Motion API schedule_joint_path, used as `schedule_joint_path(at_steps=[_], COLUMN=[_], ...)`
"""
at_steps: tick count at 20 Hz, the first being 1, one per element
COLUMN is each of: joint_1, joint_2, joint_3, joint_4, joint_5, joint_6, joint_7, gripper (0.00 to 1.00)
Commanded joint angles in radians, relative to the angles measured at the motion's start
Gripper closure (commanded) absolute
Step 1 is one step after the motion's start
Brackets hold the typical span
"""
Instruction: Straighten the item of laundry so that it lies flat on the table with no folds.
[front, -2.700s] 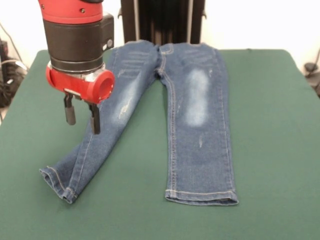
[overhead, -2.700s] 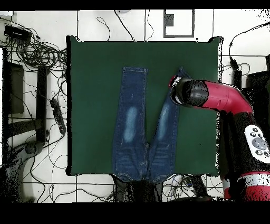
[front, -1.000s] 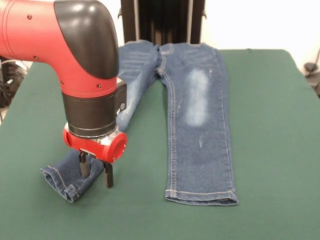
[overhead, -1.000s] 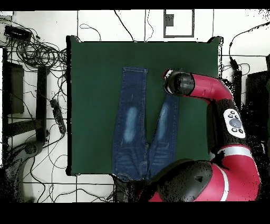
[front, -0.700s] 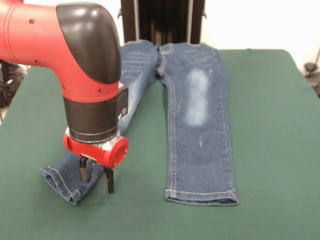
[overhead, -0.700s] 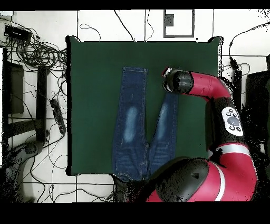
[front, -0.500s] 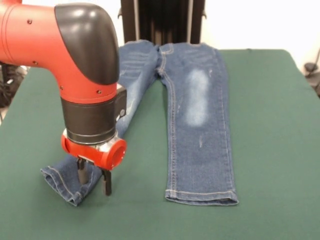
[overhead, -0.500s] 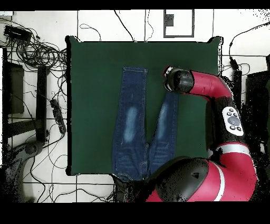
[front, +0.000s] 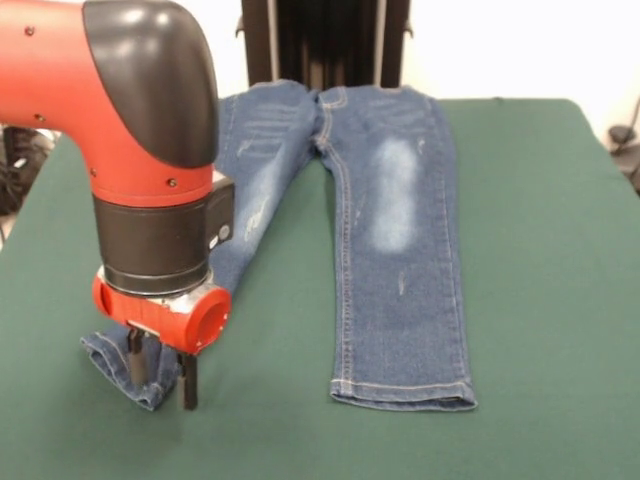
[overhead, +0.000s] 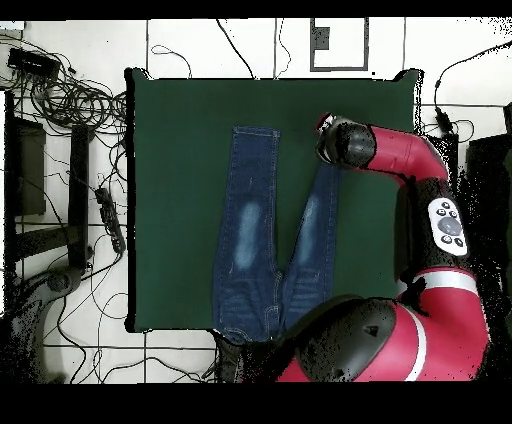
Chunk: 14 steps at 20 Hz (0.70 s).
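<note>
Jeans lie on the green surface in the front view, waistband at the far edge, one leg running straight toward the camera and ending in a flat hem. The other leg slants out to the picture's left, and its hem end is bunched beneath the red and black arm. The gripper stands over that hem, its two dark fingers apart, one on each side of the cuff's edge, tips down at the cloth; whether they grip it I cannot tell.

Overhead, the jeans lie near the middle of the surface, legs forming a narrow V. The arm's wrist covers the end of the slanted leg, hiding the gripper.
</note>
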<state>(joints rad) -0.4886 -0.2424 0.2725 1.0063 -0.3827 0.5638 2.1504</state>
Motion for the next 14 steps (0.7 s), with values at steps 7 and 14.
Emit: schedule_joint_path(at_steps=[7, 14], joint_1=[0.015, 0.031], joint_2=[-0.011, -0.014], joint_3=[0.133, 0.119], joint_4=[-0.035, -0.05], joint_5=[0.022, 0.003], joint_6=[0.093, 0.102], joint_7=[-0.177, -0.169], gripper=[1.0, 1.0])
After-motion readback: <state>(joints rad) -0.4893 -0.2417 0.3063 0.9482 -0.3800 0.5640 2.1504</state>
